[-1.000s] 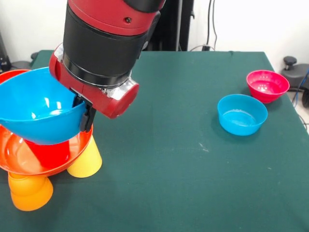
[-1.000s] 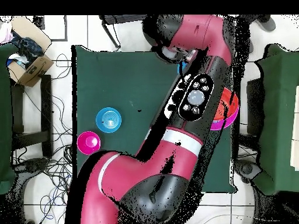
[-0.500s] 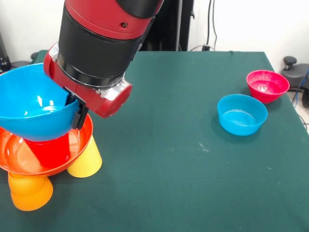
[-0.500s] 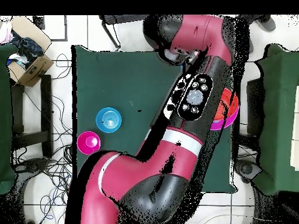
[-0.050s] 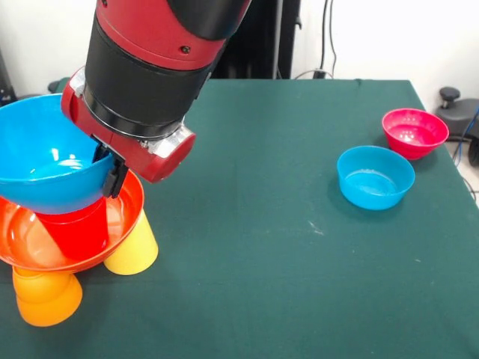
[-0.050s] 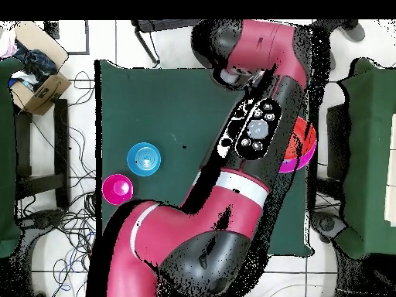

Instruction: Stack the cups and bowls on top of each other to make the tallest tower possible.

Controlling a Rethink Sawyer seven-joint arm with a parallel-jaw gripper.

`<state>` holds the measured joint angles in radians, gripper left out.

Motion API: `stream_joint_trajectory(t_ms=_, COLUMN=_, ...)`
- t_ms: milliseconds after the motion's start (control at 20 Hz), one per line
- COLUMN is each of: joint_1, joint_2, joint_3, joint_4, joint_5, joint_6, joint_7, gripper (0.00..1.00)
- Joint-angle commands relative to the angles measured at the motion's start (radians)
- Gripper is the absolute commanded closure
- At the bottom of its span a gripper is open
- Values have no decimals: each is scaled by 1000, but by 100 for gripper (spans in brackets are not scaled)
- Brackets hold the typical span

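Note:
A large blue bowl (image 5: 45, 161) hangs at the table's left edge, and my gripper (image 5: 112, 176) is shut on its right rim. Right beneath it a red cup (image 5: 75, 229) stands inside a wide orange-red bowl (image 5: 30, 243). That bowl rests on an upturned yellow cup (image 5: 136, 250) and an orange cup (image 5: 48, 296), which together form the tower. I cannot tell whether the blue bowl touches the red cup. In the overhead view my arm (image 6: 259, 131) covers the tower. Only an orange-red bowl (image 6: 298, 133) over a pink bowl's rim (image 6: 298, 164) shows beside the arm.
A small blue bowl (image 5: 375, 176) (image 6: 144, 158) and a small magenta bowl (image 5: 414, 132) (image 6: 117, 187) sit upright at the table's other side. A cardboard box (image 6: 35, 73) lies on the floor beyond the table.
The gripper has carried the large blue bowl left and slightly down, bringing it more squarely over the red cup. The other bowls have not moved.

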<state>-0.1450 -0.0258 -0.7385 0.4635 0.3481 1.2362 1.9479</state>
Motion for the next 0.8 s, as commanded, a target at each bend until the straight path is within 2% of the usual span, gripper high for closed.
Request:
stream_joint_trajectory(t_ms=50, joint_1=4, joint_2=-29, joint_3=118, joint_4=92, joint_5=-78, joint_6=18, joint_7=-178, gripper=100)
stream_joint_trajectory(t_ms=800, joint_1=5, joint_2=-37, joint_3=143, joint_4=131, joint_5=-100, joint_6=-23, joint_7=-175, gripper=100)
